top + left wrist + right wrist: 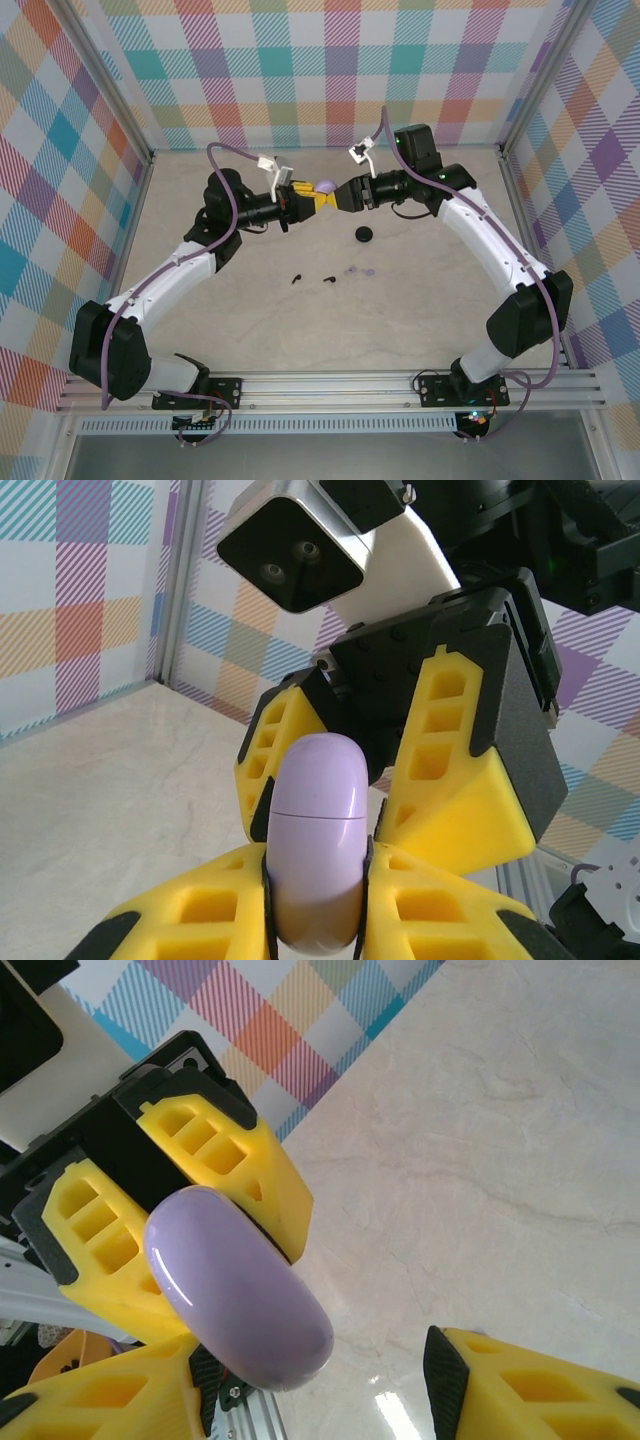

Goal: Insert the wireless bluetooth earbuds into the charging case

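Reaching inward in mid-air, the left gripper (pixel 311 200) clamps one lilac case (pixel 325 186); the right gripper (pixel 340 196) faces it, jaws apart. On the table (pixel 250 330) lie two black earbuds (pixel 297 277), two lilac earbuds (pixel 350 270), one black case (pixel 364 233).

From above and behind the arm bases we look down on the whole bench (pixel 400 320), far enough back to take in both arms (pixel 180 270) and the checked walls (pixel 330 70). On the left wrist we sit very close, facing along the left gripper (pixel 318 880) towards the right gripper (pixel 370 780). On the right wrist we are just as near, facing the opposite way and down at the bench. All three views share the lilac case (pixel 325 186) where the grippers meet.
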You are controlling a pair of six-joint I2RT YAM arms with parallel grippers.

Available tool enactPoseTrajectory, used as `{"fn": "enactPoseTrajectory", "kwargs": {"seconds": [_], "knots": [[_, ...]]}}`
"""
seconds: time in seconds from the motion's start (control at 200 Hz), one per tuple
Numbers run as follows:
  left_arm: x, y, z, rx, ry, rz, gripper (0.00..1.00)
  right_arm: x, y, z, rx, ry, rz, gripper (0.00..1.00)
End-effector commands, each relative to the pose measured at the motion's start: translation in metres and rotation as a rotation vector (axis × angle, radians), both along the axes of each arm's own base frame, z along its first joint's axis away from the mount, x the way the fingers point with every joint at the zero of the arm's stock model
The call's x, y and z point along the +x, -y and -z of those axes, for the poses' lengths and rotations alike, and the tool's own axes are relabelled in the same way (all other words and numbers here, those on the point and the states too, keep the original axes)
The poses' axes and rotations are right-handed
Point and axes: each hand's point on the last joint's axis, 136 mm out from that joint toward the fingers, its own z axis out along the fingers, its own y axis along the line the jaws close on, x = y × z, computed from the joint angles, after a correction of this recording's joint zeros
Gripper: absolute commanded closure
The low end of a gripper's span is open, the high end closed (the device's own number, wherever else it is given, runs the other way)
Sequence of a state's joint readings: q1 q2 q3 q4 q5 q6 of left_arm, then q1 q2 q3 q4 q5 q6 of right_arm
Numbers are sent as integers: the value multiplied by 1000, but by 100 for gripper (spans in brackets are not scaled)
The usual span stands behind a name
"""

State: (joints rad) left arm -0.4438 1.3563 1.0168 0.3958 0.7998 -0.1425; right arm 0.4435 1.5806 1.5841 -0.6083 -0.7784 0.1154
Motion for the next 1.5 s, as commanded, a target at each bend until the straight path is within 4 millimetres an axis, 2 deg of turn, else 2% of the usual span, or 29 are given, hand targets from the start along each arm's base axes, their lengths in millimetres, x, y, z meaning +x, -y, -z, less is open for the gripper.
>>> {"fn": "enactPoseTrajectory", "kwargs": {"seconds": [0.0,0.295,0.465,0.73,1.1,1.495], "knots": [[-14,1,-8,-4,55,34,95,4,2,-14,-10,57,39,42],[-9,-2,-4,-5,14,1,95,-13,-4,-24,81,62,-56,46],[-10,0,-4,-8,-22,17,95,-14,-4,-28,115,59,-78,46],[-11,1,-6,-15,-39,30,94,-2,0,-22,83,40,-15,51],[-20,3,-10,-15,-26,75,94,16,11,-16,19,44,104,50],[-20,4,-9,-7,-35,87,94,11,13,-21,20,58,100,49]]}}
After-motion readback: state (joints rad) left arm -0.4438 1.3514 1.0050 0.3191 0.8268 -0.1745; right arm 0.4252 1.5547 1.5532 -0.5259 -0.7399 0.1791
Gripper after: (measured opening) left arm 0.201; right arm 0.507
